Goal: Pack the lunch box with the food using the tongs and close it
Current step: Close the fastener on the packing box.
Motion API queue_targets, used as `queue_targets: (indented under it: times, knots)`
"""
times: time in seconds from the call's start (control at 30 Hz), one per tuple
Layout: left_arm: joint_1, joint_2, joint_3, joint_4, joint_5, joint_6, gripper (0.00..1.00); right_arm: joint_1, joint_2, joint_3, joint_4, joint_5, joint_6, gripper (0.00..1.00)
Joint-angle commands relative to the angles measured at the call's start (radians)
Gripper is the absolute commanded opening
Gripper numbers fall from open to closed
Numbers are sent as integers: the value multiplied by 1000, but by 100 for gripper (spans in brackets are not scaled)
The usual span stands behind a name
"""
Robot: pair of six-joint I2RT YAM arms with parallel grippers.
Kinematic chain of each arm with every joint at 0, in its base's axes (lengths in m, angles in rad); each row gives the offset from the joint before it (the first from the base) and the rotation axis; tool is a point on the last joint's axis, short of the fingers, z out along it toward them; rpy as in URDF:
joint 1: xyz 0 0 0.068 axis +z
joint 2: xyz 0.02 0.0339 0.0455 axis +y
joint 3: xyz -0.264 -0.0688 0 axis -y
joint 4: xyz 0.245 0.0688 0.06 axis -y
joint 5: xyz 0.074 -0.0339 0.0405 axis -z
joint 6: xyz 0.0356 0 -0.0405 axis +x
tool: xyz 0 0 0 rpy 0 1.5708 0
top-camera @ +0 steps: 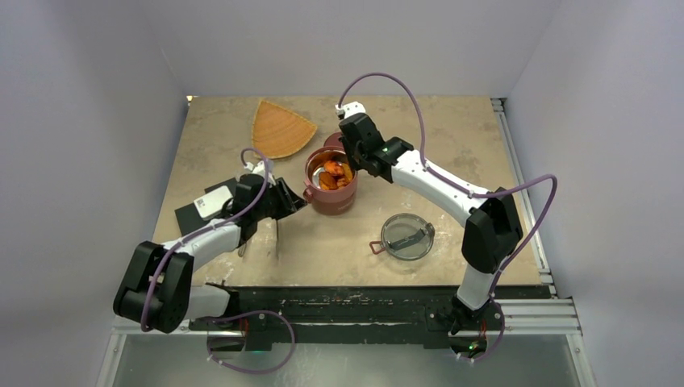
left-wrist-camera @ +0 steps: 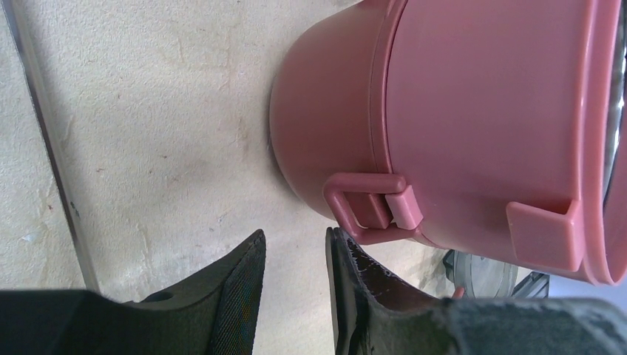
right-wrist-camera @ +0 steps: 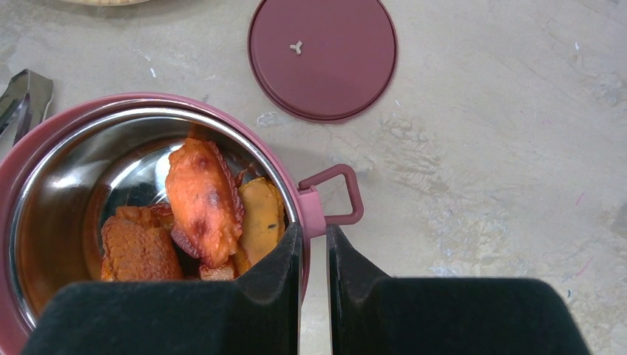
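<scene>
Open lunch box (top-camera: pixel 331 201), food (top-camera: pixel 332 172) inside

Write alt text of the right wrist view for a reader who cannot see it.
A steel-lined dark-red lunch box holds orange and brown food, and the claw grips its rim beside a side handle. A flat dark-red lid lies on the table beyond; tongs show at left.
</scene>
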Motion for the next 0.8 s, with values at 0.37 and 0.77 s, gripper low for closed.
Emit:
queue_targets:
  times: [0.37, 0.77]
  knots:
    - [-6, 98, 65, 116, 32, -6, 34, 17, -52, 55, 39, 93, -29, 0]
    - [-27, 152, 123, 150, 55, -29, 32, 27, -54, 43, 50, 102, -29, 0]
